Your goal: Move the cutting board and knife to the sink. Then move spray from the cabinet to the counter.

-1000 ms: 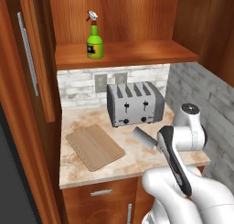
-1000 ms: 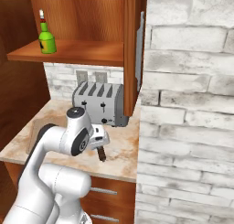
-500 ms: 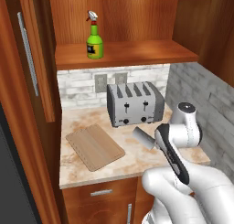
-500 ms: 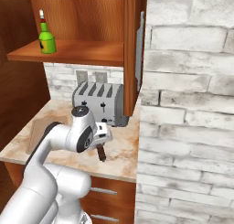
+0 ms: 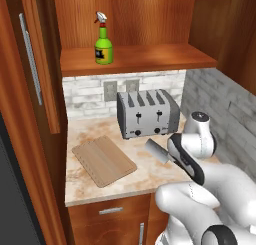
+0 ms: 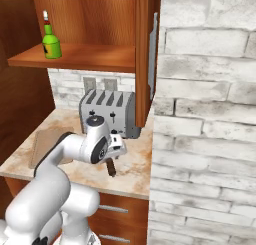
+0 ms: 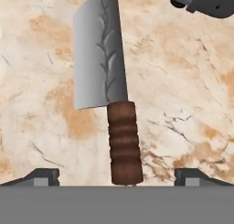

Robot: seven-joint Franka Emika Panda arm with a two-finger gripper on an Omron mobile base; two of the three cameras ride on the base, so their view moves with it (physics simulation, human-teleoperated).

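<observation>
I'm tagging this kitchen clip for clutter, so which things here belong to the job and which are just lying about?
Part of the job:
- cutting board, flat on the counter
- knife, lying between the open gripper fingers
- spray, on the cabinet shelf

Just lying about:
- toaster, at the back wall
- wall outlets

The robot's arm [image 5: 192,154] swung lower and further left over the counter [image 5: 90,179], its hand [image 6: 114,148] dropping toward the knife [image 7: 107,97], whose handle came to lie between the wide-spread fingertips [image 7: 43,176].
</observation>
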